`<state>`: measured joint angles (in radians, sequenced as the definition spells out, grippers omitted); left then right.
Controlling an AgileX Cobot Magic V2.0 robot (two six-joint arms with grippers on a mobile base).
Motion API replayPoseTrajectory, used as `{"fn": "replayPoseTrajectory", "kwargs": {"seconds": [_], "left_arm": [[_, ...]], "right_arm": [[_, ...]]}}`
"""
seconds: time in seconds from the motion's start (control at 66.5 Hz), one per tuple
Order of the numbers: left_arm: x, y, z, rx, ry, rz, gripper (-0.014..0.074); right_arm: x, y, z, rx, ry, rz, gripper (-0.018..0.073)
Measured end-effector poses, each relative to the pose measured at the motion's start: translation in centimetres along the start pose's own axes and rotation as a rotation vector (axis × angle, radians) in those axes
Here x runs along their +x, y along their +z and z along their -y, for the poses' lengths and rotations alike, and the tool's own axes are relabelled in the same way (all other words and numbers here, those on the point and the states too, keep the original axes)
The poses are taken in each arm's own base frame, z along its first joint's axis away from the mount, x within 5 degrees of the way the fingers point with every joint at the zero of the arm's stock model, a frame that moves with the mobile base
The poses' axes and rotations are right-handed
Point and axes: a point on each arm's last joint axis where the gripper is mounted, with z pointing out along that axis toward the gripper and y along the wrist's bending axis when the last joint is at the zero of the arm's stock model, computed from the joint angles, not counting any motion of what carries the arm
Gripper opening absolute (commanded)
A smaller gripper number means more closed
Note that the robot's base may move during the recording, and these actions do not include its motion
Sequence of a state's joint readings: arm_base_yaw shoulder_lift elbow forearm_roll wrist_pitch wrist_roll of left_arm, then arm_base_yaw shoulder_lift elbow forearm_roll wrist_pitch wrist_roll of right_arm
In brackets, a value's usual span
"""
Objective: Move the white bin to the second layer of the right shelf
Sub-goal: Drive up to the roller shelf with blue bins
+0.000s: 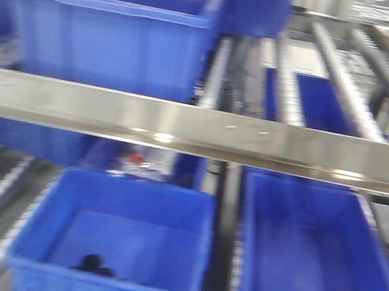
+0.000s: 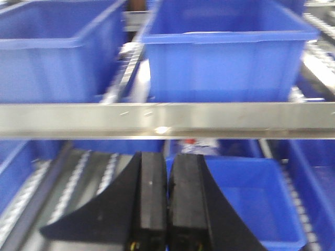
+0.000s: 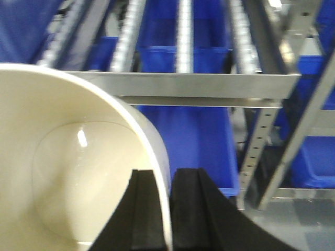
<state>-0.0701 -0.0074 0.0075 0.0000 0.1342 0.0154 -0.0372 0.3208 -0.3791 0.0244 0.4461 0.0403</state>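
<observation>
- The white bin (image 3: 63, 172) is being held up in front of the rack in the right wrist view, its glossy cream inside facing the camera and filling the lower left of the picture.
- Its rim is being pinched by the right end effector (image 3: 166, 209), one black finger inside the wall and the other outside, so it's clamped on the bin.
- Just past the bin, a steel front rail (image 3: 183, 86) is being seen with roller lanes (image 3: 184, 36) sloping away behind it; no telling which level that is.
- Below that rail a long blue crate (image 3: 193, 146) is sitting, pretty blurry.
- The left end effector (image 2: 167, 204) is being kept with its two black pads pressed together, nothing between them.
- It's being held in front of another steel rail (image 2: 167, 119), with blue crates (image 2: 225, 52) on the level above and a smaller blue crate (image 2: 251, 198) below.
- In the front view a dark lump (image 1: 92, 264) is lying in the lower left crate (image 1: 116, 245); too blurred to be named.
</observation>
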Motion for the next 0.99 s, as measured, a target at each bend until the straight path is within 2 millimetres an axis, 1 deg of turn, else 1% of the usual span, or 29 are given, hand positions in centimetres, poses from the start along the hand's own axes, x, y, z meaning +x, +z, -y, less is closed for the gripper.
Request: {"fn": "replayPoseTrajectory", "kwargs": {"seconds": [0.993], "left_arm": [[0.0, 0.0, 0.0, 0.0, 0.0, 0.0, 0.0085]], "right_arm": [[0.0, 0.0, 0.0, 0.0, 0.0, 0.0, 0.0048]]}}
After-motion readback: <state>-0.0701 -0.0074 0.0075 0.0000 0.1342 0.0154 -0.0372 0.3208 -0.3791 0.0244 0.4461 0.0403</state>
